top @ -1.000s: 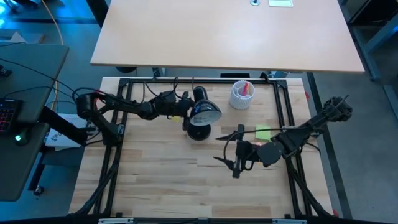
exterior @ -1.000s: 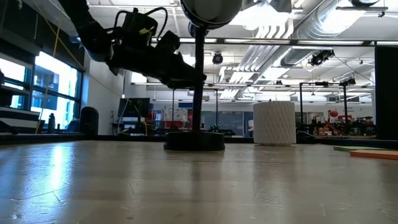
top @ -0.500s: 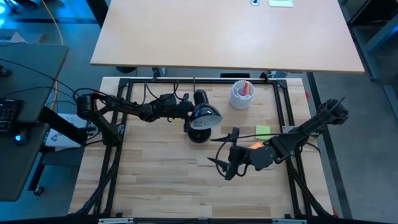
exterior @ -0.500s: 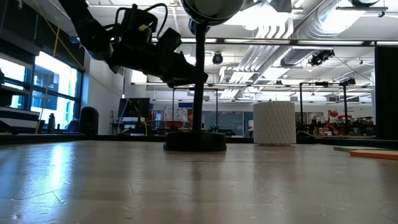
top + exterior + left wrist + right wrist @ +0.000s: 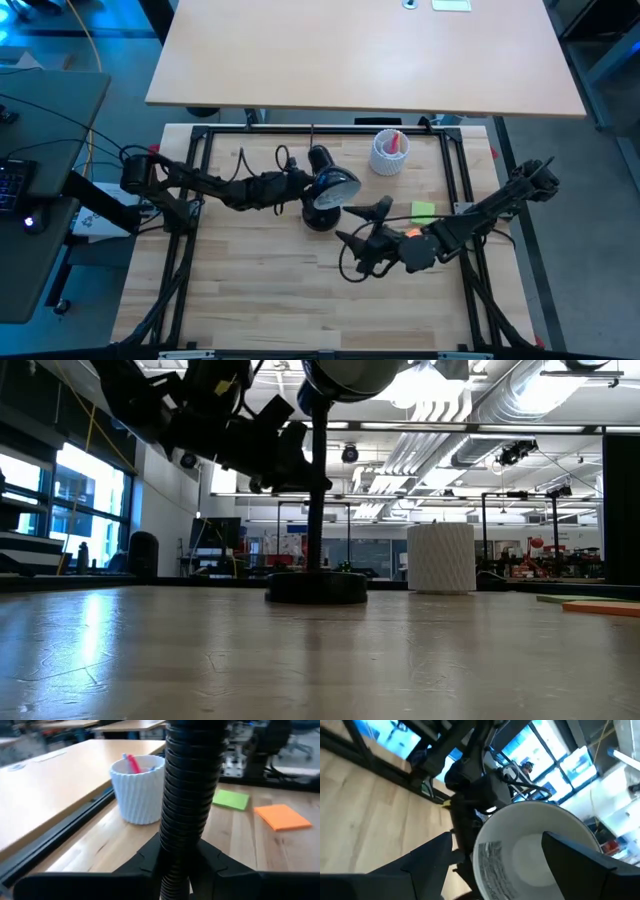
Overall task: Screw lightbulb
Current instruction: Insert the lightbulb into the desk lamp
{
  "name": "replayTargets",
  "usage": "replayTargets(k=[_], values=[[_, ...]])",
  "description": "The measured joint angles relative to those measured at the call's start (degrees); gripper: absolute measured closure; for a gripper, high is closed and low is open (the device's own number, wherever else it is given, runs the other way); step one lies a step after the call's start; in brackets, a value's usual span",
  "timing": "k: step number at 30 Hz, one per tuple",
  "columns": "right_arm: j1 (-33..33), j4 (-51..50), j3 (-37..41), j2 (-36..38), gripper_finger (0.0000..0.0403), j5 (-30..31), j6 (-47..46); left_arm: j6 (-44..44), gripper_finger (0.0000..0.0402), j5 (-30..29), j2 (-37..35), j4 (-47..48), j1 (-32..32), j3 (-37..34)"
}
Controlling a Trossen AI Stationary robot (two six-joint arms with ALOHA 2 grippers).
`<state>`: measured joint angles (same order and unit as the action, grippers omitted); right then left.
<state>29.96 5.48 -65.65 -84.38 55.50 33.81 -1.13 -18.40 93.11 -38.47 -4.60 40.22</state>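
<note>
- Left gripper (image 5: pixel 298 183): clenched on the lamp's ribbed neck (image 5: pixel 192 780), just behind the shade (image 5: pixel 335 185); judged to be steadying the lamp.
- Right gripper (image 5: pixel 362 222): released, fingers spread wide and holding nothing; it sits just in front of the shade's mouth, and its own view looks straight into the shade.
- Lightbulb (image 5: pixel 532 852): probably the pale rounded form at the centre of the shade's white interior. It blends with the lining, so whether it is seated, and how far, cannot be told. No loose bulb shows elsewhere near the shade.
- Appearance: white, frosted, smooth; much smaller than the shade. The screw base is hidden.
- Handling, judged: light, rigid, thin-walled and fragile; the smooth surface is likely to slip under the pads.
- Hold, judged: across the widest part of the dome, with light pressure, fingers clear of the shade's rim, turning about the socket's axis.
- Nearby: lamp base (image 5: pixel 318 215) below the shade; ribbed cup (image 5: pixel 390 150) beyond it, apart.
</note>
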Motion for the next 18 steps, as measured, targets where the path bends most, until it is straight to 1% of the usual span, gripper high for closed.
replayTargets(k=[3,7,9,13,18], values=[[-0.07,-0.07,0.00,-1.01,0.0096,-0.02,2.29,-4.52,0.0339,-4.25,-0.45,1.51,1.97,0.03],[-0.36,-0.13,0.00,-2.41,0.0096,-0.04,2.66,-8.71,0.0340,-11.05,-0.80,3.15,4.52,0.03],[-0.36,-0.11,0.00,-2.70,0.0096,-0.17,2.62,-11.05,0.0335,-12.91,-0.86,3.42,5.11,0.03],[-0.36,-0.06,0.00,-2.73,0.0096,-0.22,0.66,-13.55,0.0307,-12.57,-1.54,5.03,5.21,-0.09],[-0.47,0.41,0.00,-2.73,0.0096,-0.86,1.63,-13.74,0.0248,-10.31,-2.16,6.23,5.20,-0.10]])
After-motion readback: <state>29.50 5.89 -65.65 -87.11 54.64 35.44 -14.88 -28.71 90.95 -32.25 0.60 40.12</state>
